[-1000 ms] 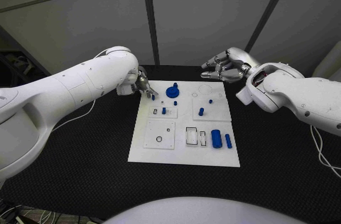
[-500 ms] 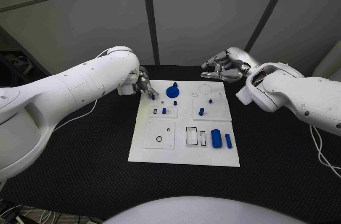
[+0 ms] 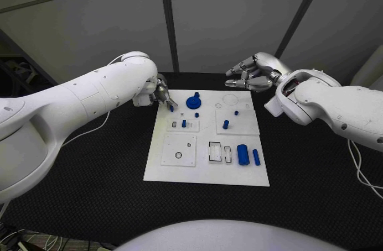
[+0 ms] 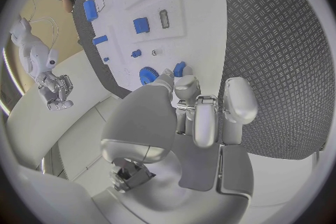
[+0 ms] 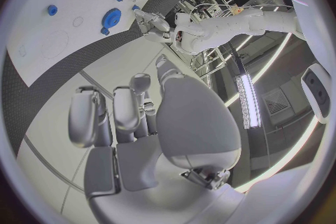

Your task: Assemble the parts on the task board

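Writing or labels: none that I can read on the task board (image 3: 206, 171) or its parts; the board lies in the middle of the black table (image 3: 96, 168), long side running away from me. My left hand (image 3: 160, 93) sits at the board's far left corner; in the left wrist view its fingertips (image 4: 183, 85) are just over a small blue peg (image 4: 179, 69), just beside the round blue gear (image 3: 194, 102). My right hand (image 3: 254, 75) hovers above the table past the board's far right corner, apart from it; its fingers (image 5: 115, 112) are curled loosely with nothing in them. On the board: one small blue peg (image 3: 184, 123) standing on the left middle plate; a taller blue peg (image 3: 226, 124) on the right middle plate; a blue cylinder (image 3: 242, 155) and a blue bar (image 3: 256, 157) lying side by side near the right edge. Against the pictures a second and half a second before: both hands and every part in the same places; no shift that I can make out.
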